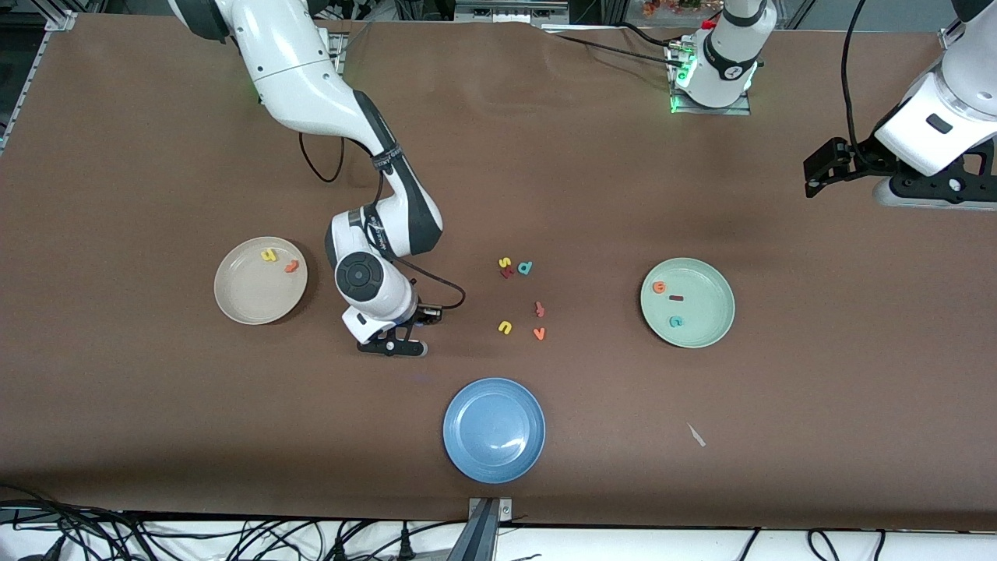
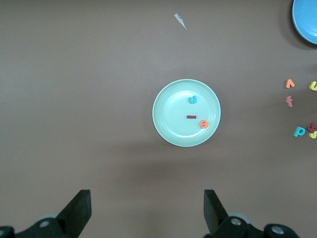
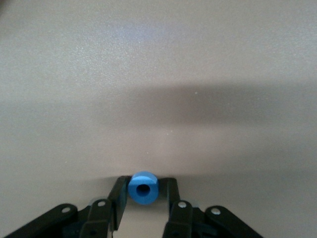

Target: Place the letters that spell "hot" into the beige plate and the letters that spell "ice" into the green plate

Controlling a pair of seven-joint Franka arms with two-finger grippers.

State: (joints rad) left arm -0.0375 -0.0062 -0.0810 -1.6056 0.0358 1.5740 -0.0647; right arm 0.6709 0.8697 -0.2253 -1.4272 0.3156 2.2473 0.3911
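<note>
Blue ring-shaped o sits between right gripper fingers, both pads closing around it, down at brown table. Right gripper sits between beige plate and blue plate. Beige plate holds yellow h and orange t. Left gripper waits high over table, jaws wide apart, holding nothing; green plate below it carries teal c, dark red i, orange e.
</note>
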